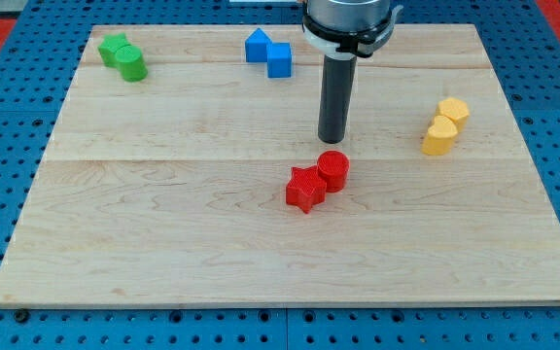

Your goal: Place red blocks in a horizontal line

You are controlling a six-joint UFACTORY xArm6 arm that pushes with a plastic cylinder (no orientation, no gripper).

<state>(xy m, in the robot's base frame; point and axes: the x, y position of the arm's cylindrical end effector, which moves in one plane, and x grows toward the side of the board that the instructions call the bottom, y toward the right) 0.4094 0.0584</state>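
Near the middle of the tabletop [163, 243], the two red blocks sit touching: a red star [304, 189] and, at its 2 o'clock, a red cylinder [333, 169]. My tip [332, 141] stands just beside the cylinder at its 12 o'clock, apparently not touching it. There are no fingers on this arm, only the rod, so nothing is gripped.

The pair runs on a slant, so I judge that the line needs levelling. A short, slow push on the cylinder toward 6 o'clock, centred on its top edge so it does not roll aside, should bring it level with the star.

Other blocks lie well apart: two green ones [123, 56] at 10 o'clock, two blue ones [268, 52] at 12 o'clock, two yellow ones [444, 125] at 3 o'clock. None stands in the way.
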